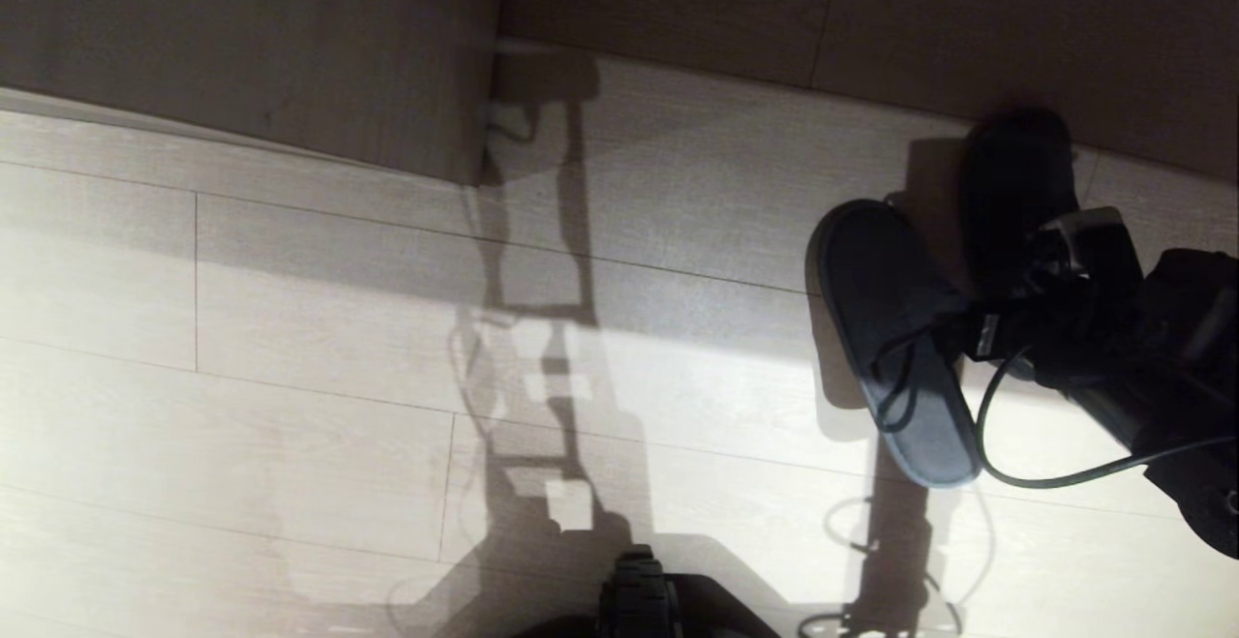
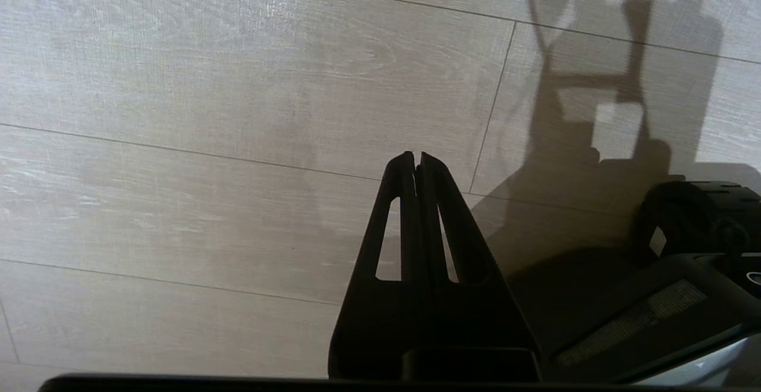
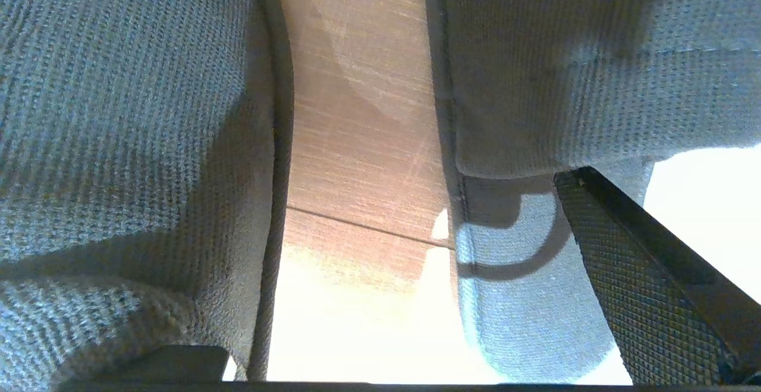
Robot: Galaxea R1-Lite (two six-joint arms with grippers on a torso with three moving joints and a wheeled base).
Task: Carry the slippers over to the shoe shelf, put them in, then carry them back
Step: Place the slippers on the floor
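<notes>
From the head view, the slippers (image 1: 895, 338) are lying on the pale wood-grain floor (image 1: 319, 328) at the right side of the scene, side by side with a narrow strip of floor between them. The nearer one is showing its full length, toe band up towards the wall; the farther one is largely hidden behind the arm. The right gripper (image 1: 953, 328) is sitting low over the pair, reaching in from the right edge, with a black cable (image 1: 1045, 478) looping down from it across the floor. How its fingers are standing cannot be told from here. A beige wood-grain panel (image 1: 290, 47) is running along the top of the scene, and a long shadow of the robot is falling across the floor in the middle.

From the left wrist view, the left gripper (image 2: 416, 160) is hanging over bare floor with its two black fingers (image 2: 399, 213) pressed together, tips meeting, holding nothing. Part of the robot's dark base (image 2: 684, 273) is showing beside it.

From the right wrist view, the camera is sitting very close to the slippers (image 3: 119, 112) — woven grey fabric is filling both sides, with a strip of floor (image 3: 357, 142) between them. One textured black finger (image 3: 630, 273) is over the insole of one slipper, the other finger is barely showing at the far side, so the jaws are spread wide over the pair and not clamping them.
</notes>
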